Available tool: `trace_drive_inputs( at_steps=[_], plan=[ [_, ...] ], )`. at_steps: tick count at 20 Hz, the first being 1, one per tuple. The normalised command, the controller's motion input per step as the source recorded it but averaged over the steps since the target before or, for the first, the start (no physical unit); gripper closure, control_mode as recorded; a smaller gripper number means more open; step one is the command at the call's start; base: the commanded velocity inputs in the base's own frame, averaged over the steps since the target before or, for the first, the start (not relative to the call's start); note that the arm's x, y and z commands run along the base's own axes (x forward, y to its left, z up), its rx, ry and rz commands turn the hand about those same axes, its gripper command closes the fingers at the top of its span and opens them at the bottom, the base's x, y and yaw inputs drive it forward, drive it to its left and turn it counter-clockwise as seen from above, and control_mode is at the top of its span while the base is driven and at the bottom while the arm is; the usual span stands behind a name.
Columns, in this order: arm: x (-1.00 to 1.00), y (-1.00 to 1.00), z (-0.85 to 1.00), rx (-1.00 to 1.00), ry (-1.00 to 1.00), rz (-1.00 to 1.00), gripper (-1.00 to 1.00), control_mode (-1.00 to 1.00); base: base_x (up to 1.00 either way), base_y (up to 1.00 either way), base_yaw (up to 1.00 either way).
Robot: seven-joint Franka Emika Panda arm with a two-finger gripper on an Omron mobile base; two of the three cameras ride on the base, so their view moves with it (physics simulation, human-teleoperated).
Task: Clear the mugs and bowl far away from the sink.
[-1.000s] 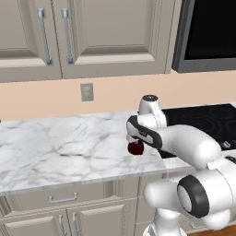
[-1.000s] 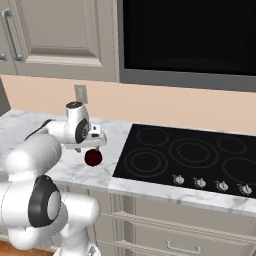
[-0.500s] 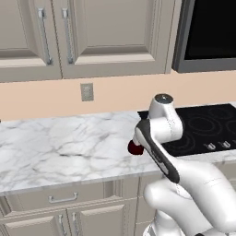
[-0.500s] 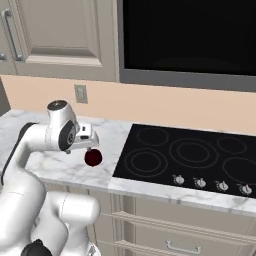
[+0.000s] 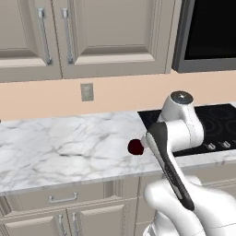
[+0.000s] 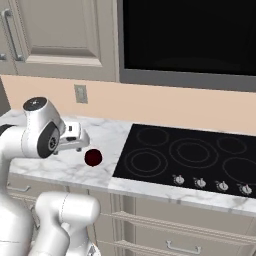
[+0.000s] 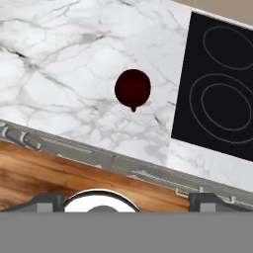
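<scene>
- The dark red fruit [image 5: 135,146] stood on the white, grey-veined marble counter [image 5: 60,147], near its front edge and just beside the left edge of the black glass cooktop [image 6: 190,155].
- It was round and bulbous, smooth, with a deep, almost black-red colour; seen from my hand camera [image 7: 132,88] it looked like a dark disc with a small nub sticking out on one side.
- My claw [image 7: 126,200] hung well above the fruit and apart from it; its two dark finger tips [image 7: 45,200] sat far apart at the bottom of the hand view, so it was spread wide and empty.
- In the right base view my white, rounded arm bent over the counter with the hand [image 6: 75,137] just left of the fruit [image 6: 93,157].
- The cooktop was flat and glossy, with thin ring outlines for the burners and a row of small knobs [image 6: 200,183] along its front.
- Beige panelled cabinets [image 5: 92,32] with slim metal handles hung above, and a grey outlet plate [image 5: 86,91] was set in the peach wall.
</scene>
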Motion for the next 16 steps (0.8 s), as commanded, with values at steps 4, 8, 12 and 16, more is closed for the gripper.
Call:
trace_drive_inputs(
  at_steps=[4,8,12,16],
  plan=[
    [-0.43,0.0,0.46,0.0,0.0,-0.16,-1.0,-1.0,0.0,0.0,0.0],
    [-0.79,0.0,0.68,0.0,-0.08,-0.16,-1.0,-1.0,0.0,0.0,0.0],
    [-0.68,0.02,0.81,0.0,-0.05,-0.11,-1.0,-1.0,0.0,0.0,0.0],
    [-0.73,-0.01,0.5,0.06,-0.06,-0.01,-1.0,-1.0,0.0,0.0,0.0]
  ],
)
